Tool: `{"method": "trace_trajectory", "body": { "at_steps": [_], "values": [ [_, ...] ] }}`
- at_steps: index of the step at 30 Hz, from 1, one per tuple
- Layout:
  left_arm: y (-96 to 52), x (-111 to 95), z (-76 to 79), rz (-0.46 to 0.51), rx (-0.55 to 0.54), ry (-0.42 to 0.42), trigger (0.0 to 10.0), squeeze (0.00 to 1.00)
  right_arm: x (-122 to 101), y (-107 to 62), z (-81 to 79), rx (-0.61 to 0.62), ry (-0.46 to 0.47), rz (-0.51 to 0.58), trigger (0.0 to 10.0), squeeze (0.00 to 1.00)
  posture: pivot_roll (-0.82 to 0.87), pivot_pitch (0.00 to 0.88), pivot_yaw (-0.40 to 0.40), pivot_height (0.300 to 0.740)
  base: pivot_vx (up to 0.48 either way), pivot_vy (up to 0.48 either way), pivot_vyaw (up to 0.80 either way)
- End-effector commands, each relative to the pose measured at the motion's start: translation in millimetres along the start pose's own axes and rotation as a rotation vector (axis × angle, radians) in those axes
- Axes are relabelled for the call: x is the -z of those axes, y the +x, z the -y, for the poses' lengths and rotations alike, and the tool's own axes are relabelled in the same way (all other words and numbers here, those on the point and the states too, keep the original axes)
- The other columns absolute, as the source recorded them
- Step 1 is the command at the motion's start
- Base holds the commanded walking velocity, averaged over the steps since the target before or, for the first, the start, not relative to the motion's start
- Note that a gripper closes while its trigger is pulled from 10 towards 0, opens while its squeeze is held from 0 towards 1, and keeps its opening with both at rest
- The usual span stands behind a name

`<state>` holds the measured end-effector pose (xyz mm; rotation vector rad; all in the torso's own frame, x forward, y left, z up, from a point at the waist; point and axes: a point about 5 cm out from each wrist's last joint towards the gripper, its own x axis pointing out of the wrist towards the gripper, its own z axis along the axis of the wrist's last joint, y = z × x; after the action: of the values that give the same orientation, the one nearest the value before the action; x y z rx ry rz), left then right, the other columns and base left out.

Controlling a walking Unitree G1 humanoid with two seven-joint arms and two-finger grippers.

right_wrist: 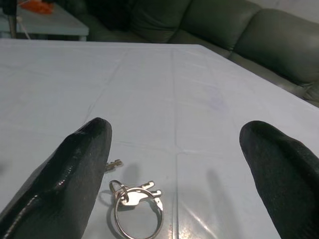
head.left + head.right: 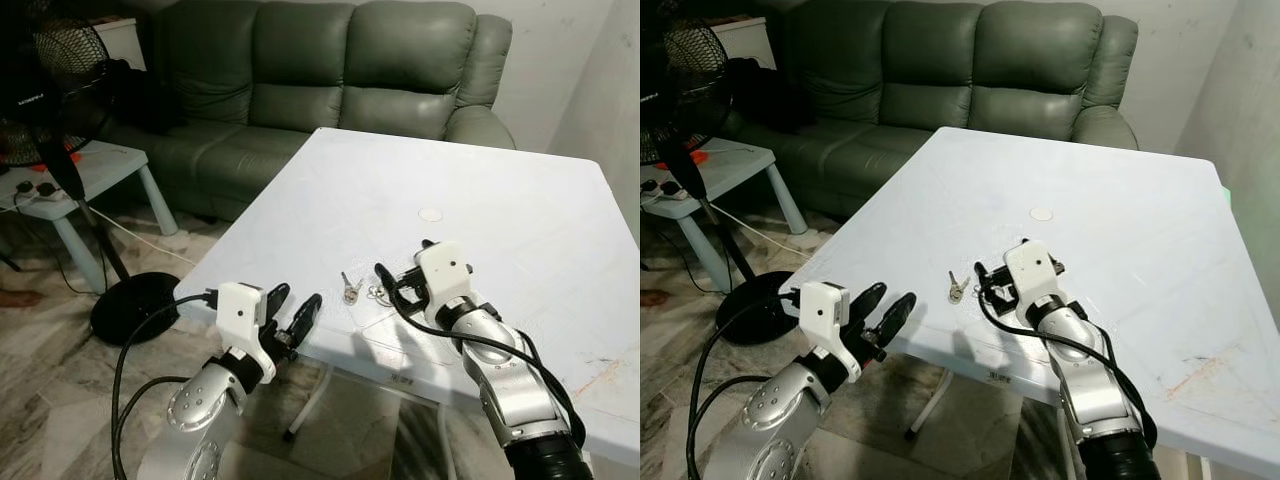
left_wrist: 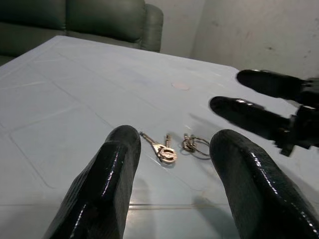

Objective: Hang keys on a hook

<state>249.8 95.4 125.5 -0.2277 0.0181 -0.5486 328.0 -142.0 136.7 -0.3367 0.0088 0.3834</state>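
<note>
While keys (image 2: 352,290) are lying ungrasped on table (image 2: 520,200), right gripper (image 2: 397,283) is hovering spread beside them; left gripper (image 2: 292,312) spread too.

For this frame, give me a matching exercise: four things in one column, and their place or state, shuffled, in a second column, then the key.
Things:
1. keys
2. right hand
3. left hand
4. small round disc

Places or states:
A. open, off the table's near edge, pointing toward the keys
B. lying flat on the white table near its front edge
C. open, low over the table, beside the key ring
D. farther back on the table, toward the sofa

Pairs: 1-B, 2-C, 3-A, 4-D
</note>
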Motion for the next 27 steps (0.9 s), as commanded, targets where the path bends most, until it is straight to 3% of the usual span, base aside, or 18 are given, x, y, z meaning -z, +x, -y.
{"method": "trace_trajectory", "body": {
  "at_steps": [1,11,13,14,27],
  "values": [
    [-2.4,-3,2.0,0.0,0.002,-0.001,10.0,0.0,-3,4.2,-0.9,-0.026,-0.02,-0.008,10.0,0.0,0.16,0.0,-0.005,0.74,0.0,0.0,0.0],
    [-10.8,-2,7.3,-0.015,-0.009,-0.015,10.0,0.0,2,13.1,-9.3,-0.054,-0.032,-0.072,10.0,0.0,0.18,0.025,-0.017,0.74,0.0,0.0,0.0],
    [-11.8,-3,8.1,-0.018,-0.015,-0.018,10.0,0.0,2,13.8,-11.0,-0.062,0.002,-0.062,10.0,0.0,0.18,0.032,-0.019,0.74,0.0,0.0,0.0],
    [-13.4,-3,8.8,-0.021,-0.023,-0.025,10.0,0.0,6,15.3,-15.6,-0.066,0.07,-0.079,10.0,1.0,0.19,0.041,-0.021,0.74,0.0,0.0,0.0],
    [-15.8,-3,9.6,-0.029,-0.041,-0.037,10.0,0.0,11,17.0,-24.3,-0.044,0.114,-0.139,10.0,1.0,0.19,0.064,-0.02,0.74,0.0,0.0,0.0]
  ]
}}
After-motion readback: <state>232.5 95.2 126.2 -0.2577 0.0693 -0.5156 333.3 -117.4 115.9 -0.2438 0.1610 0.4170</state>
